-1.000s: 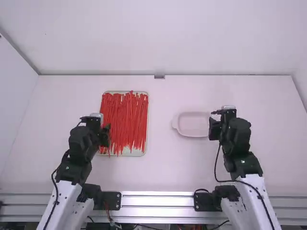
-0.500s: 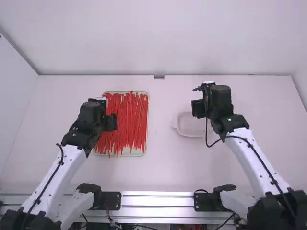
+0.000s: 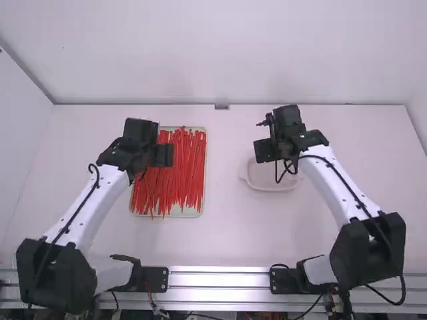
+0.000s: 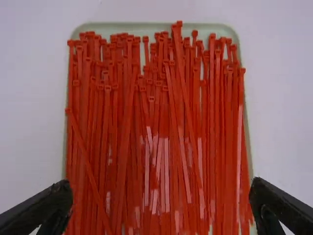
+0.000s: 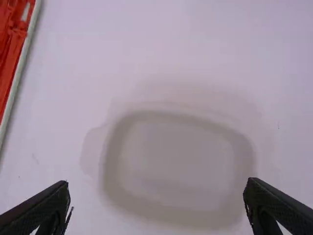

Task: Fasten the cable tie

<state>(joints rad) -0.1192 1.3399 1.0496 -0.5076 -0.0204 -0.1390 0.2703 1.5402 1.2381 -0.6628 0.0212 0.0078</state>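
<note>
White bench (image 3: 220, 227) under me; on it the tray (image 4: 146, 25), heaped with red ties (image 4: 161, 122) laid lengthwise, easy to pinch one out; beside it the dish (image 5: 171, 161), I'd guess for finished ties; my left claw (image 4: 159, 188) hovers over the ties, fingers wide apart, ready to pick; my right claw (image 5: 155, 186) hangs over the dish, wide apart too; no print I can read.

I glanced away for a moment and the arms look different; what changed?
The left gripper reached forward and now hangs above the red cable ties; the right gripper reached forward to above the white dish. Both are open; nothing was picked up. The ties, their tray and the dish stayed put.
</note>
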